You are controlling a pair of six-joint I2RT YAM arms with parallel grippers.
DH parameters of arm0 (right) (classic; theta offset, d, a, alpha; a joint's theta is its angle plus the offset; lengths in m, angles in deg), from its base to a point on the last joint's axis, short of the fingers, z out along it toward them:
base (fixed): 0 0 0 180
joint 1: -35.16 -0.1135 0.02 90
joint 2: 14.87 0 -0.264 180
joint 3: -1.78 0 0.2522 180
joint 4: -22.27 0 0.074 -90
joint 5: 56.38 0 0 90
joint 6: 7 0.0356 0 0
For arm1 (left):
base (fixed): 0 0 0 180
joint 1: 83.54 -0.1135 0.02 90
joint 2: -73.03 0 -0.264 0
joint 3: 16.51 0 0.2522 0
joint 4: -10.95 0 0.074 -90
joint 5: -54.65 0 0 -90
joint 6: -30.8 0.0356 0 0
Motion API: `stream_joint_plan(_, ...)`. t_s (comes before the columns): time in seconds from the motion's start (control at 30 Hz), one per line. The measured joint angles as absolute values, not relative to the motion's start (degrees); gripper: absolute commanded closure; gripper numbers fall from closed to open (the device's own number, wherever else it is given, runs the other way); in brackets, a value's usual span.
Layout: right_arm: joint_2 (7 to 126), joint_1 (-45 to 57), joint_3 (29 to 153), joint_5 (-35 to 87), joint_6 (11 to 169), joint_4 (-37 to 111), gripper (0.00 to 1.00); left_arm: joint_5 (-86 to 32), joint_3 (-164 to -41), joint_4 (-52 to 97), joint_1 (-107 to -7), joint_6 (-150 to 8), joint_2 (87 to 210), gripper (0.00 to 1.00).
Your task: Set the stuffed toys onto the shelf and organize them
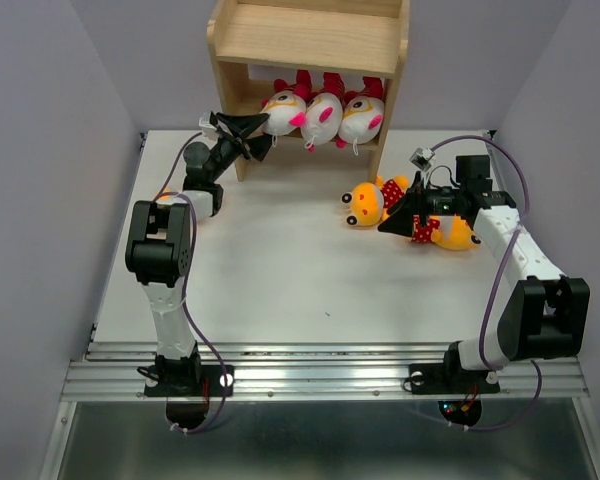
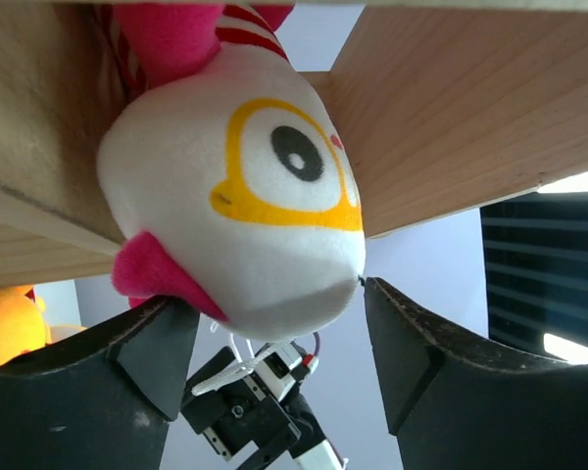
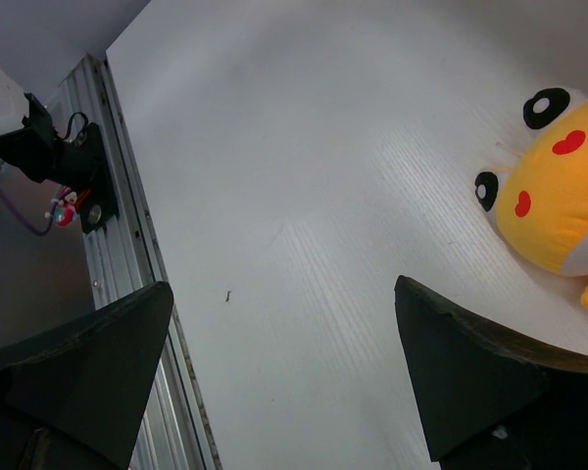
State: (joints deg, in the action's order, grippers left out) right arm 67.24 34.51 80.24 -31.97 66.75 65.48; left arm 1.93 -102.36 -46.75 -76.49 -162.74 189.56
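Here, your plush is soft and round-headed: three white-headed toys (image 1: 320, 115) with pink ears lie side by side on the lower tier of the pale, grained wooden shelf (image 1: 310, 40). Your left claw (image 1: 258, 128) is spread wide around the leftmost one's head. On the smooth white counter (image 1: 280, 270), between plain grey walls (image 1: 40, 150), yellow-orange toys (image 1: 365, 203) lie beside your right claw (image 1: 395, 212), which is spread apart and empty.

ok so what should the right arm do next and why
Probably shift the right gripper sideways over the yellow toy, then lower onto it. Its fingers are open and empty above bare table, with the toy just off to one side. The white toys already sit on the shelf; this one does not.
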Motion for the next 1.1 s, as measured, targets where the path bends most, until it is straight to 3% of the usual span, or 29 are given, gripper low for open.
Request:
stream_joint_plan(0.07, 67.2, 34.5, 80.2, -31.9, 66.7, 65.5, 0.00, 2.0, -102.4, -46.6, -76.5, -162.3, 189.5, 0.15)
stream_joint_plan(0.13, 67.2, 34.5, 80.2, -31.9, 66.7, 65.5, 0.00, 2.0, -102.4, -46.4, -76.5, -162.0, 189.5, 0.02)
stream_joint_plan(0.17, 67.2, 34.5, 80.2, -31.9, 66.7, 65.5, 0.00, 2.0, -102.4, -46.2, -76.5, -161.7, 189.5, 0.01)
stream_joint_plan(0.8, 67.2, 34.5, 80.2, -28.6, 66.2, 65.5, 0.00, 2.4, -95.5, -40.5, -78.5, -152.8, 180.0, 0.01)
stream_joint_plan(1.1, 66.2, 34.5, 80.2, -24.3, 65.6, 65.6, 0.00, 4.7, -87.8, -34.6, -78.8, -144.8, 168.8, 0.01)
